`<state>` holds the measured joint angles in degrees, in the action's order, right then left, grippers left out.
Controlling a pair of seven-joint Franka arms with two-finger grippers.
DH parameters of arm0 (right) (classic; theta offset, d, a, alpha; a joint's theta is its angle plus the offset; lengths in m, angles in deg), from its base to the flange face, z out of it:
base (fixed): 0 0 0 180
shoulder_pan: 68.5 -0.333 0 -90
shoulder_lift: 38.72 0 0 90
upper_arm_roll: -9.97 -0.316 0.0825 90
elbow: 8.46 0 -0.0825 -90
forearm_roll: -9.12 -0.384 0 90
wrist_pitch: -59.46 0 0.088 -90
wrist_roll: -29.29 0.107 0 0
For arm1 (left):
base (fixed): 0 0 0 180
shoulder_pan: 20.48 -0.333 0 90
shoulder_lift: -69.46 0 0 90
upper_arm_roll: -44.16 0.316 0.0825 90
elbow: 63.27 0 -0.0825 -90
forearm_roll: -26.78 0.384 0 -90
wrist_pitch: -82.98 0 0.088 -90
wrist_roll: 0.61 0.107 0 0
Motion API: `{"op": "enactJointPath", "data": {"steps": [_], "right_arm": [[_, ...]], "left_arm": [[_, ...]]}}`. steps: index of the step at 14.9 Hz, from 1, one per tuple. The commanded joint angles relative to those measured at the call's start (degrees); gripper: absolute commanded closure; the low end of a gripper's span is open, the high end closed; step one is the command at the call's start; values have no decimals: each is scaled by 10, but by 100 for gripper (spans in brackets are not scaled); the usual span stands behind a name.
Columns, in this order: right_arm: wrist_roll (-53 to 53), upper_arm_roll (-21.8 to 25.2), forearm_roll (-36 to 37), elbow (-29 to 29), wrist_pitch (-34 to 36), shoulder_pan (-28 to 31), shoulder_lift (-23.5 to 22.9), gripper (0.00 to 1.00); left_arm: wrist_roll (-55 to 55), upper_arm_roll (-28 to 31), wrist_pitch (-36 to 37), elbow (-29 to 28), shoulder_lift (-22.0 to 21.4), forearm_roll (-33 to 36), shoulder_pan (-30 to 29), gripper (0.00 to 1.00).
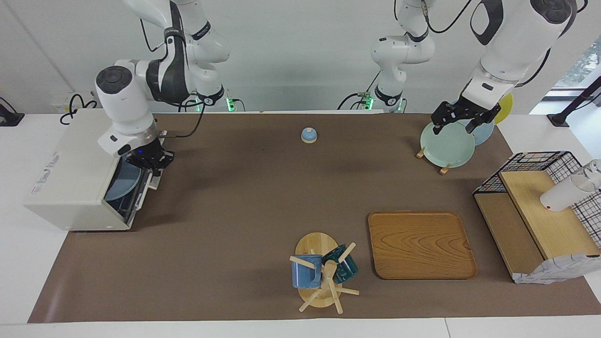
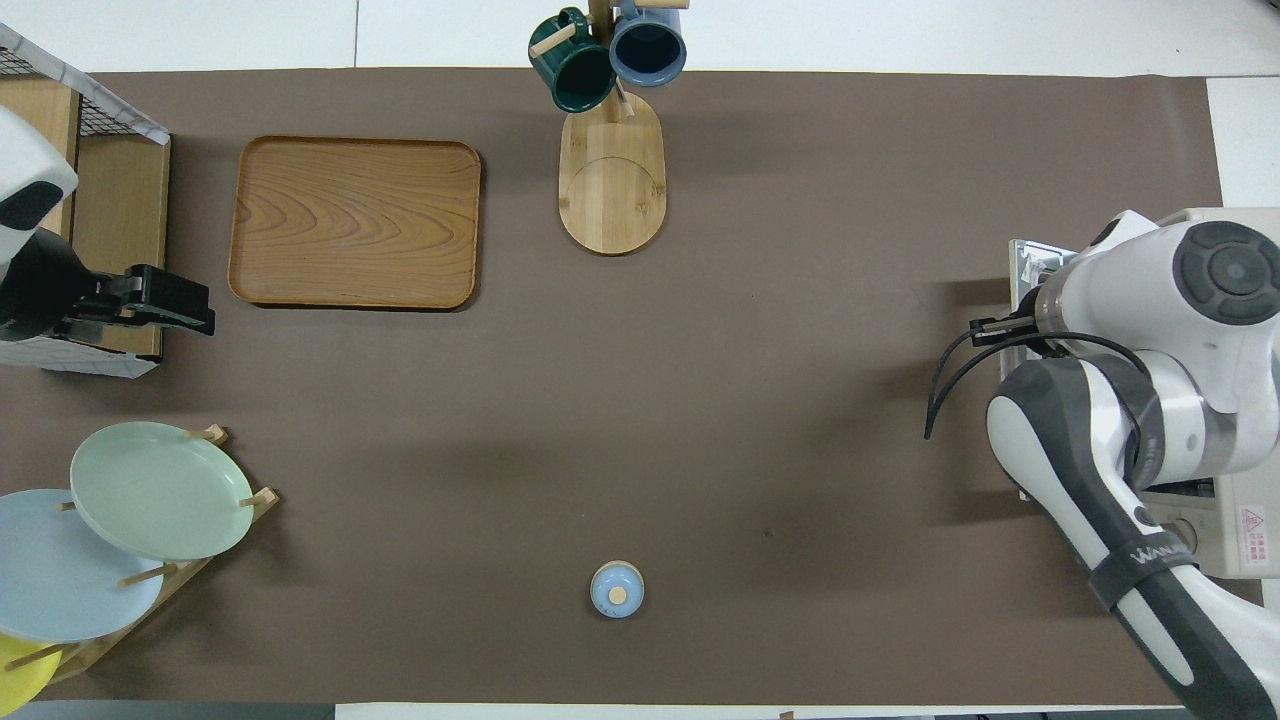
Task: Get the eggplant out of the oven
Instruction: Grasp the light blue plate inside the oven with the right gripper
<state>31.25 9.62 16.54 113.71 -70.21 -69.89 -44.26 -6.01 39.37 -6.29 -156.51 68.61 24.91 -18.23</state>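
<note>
The off-white oven [image 1: 70, 178] stands at the right arm's end of the table and shows partly in the overhead view [image 2: 1240, 520]. Its dark glass door [image 1: 123, 188] is tilted a little way open. Something pale blue and round shows through the glass. The eggplant is hidden. My right gripper [image 1: 152, 164] points down onto the door's top edge at the bar handle [image 1: 142, 190], at the end farther from the robots, and looks shut on it. In the overhead view the right arm covers it. My left gripper [image 1: 462, 119] waits open and empty in the air by the plate rack [image 1: 446, 145].
A small blue knobbed lid [image 1: 308, 135] lies mid-table near the robots. A wooden tray [image 1: 420, 244] and a mug tree [image 1: 324, 272] with two mugs are farther out. A wire shelf unit [image 1: 540, 211] stands at the left arm's end.
</note>
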Motion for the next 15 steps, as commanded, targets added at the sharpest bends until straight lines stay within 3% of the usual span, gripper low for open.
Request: {"op": "enactJointPath", "data": {"steps": [1, 6, 11, 13, 15], "right_arm": [[7, 4, 4, 4, -32, 12, -24, 100], [16, 4, -57, 4, -48, -1, -55, 100], [36, 4, -57, -36, 4, -19, -50, 100], [37, 6, -53, -71, 69, -16, -37, 65], [40, 10, -44, -77, 111, -11, -18, 64]], "left_arm": [[6, -3, 4, -9, -11, 2, -6, 0], [6, -3, 3, -9, -11, 2, -6, 0], [6, -3, 3, -9, -11, 2, -6, 0], [6, -3, 4, -9, -11, 2, -6, 0], [6, -3, 4, -9, -12, 2, -6, 0]]}}
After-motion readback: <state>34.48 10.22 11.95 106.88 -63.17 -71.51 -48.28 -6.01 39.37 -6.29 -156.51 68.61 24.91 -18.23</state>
